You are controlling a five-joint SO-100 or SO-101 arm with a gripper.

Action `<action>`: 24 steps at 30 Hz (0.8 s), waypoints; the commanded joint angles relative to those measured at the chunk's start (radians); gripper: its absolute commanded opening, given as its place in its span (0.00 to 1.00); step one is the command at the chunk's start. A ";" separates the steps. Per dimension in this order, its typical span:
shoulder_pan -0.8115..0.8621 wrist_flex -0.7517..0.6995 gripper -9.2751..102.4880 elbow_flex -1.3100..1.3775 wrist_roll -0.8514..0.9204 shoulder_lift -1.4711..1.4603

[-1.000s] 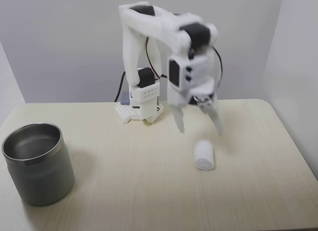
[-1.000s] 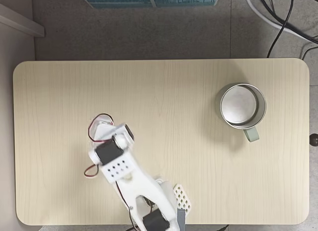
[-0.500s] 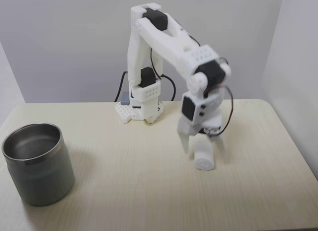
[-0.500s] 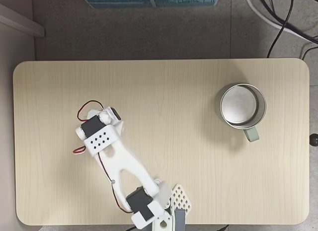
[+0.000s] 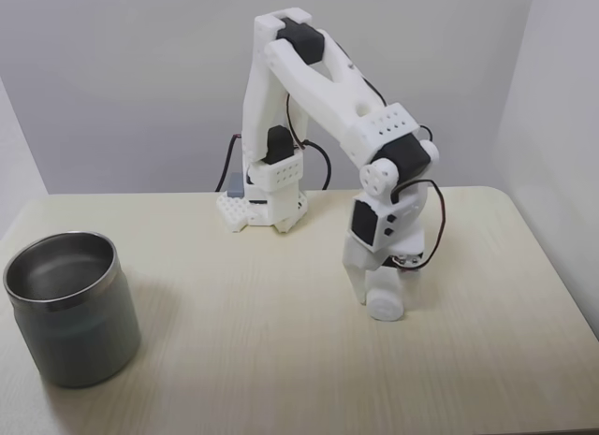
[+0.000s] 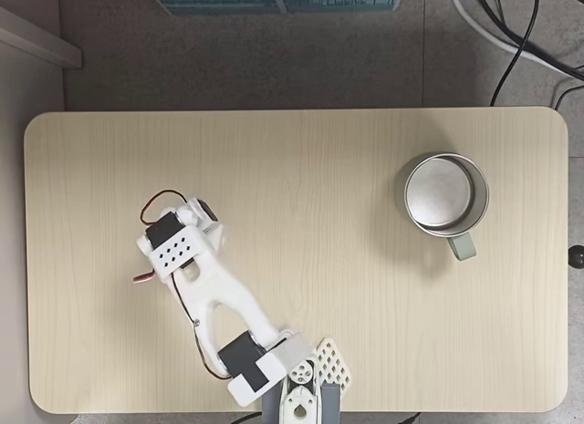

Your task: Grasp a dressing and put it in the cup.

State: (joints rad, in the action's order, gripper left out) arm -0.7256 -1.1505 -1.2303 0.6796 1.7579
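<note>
White dressing (image 5: 385, 304) half hidden between hand (image 5: 382, 287) fingers, grip unclear

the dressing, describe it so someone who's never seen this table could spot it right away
Start at the white arm in the front fixed view and follow it down to its tool. The dressing is the small white soft roll on the table between the tool's fingers. The cup is far across, big and grey steel.
</note>
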 commanded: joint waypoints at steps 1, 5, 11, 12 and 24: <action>0.002 0.008 0.08 0.012 -0.014 0.000; -0.002 0.023 0.08 0.037 -0.014 -0.032; -0.003 0.015 0.08 0.035 -0.032 -0.074; -0.003 0.009 0.08 0.032 -0.041 -0.097; 0.015 -0.322 0.08 -0.215 -0.071 -0.426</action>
State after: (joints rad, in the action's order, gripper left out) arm -0.7240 -1.4097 -1.3514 0.6213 1.4097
